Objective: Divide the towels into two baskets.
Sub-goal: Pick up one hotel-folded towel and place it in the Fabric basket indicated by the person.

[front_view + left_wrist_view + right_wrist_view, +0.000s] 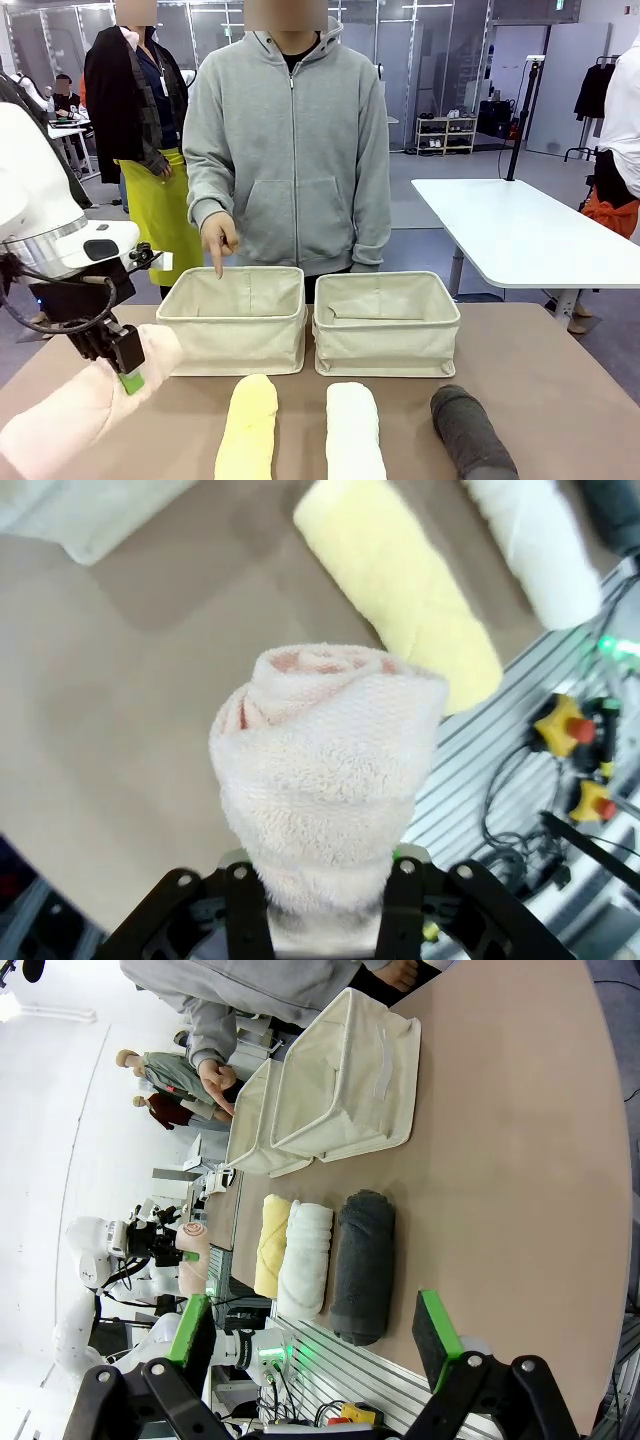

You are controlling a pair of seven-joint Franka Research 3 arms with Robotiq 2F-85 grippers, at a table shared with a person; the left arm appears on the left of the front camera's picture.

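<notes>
1. Four rolled terry towels, log-shaped with a looped, fuzzy pile. The pink towel [70,415] is pinched in the left gripper [128,378], held over the near left part of the table [560,380].
2. In the left wrist view the pink towel [330,770] points end-on at the camera. Its spiral roll shows at the tip, and both black fingers [250,915] press into its sides.
3. Other three lie flat on the table in a row in front of the baskets, side by side but apart: yellow towel [248,425] left, white towel [355,430] middle, grey towel [470,430] right. All three run lengthwise toward the robot's edge.
4. Two cream canvas baskets, rectangular, soft-sided with rolled rims, standing side by side and just about touching. The left basket [235,345] is behind the yellow towel. The right basket [385,350] is behind the white towel.
5. Right gripper [312,1335]: jaws spread wide with nothing between the green pads, above the near table edge and looking across the grey towel [362,1265].
6. The person's hand [218,240], in a grey hoodie sleeve, points its index finger down at the far rim of the left basket.
7. Tabletop is matte brown and smooth.
</notes>
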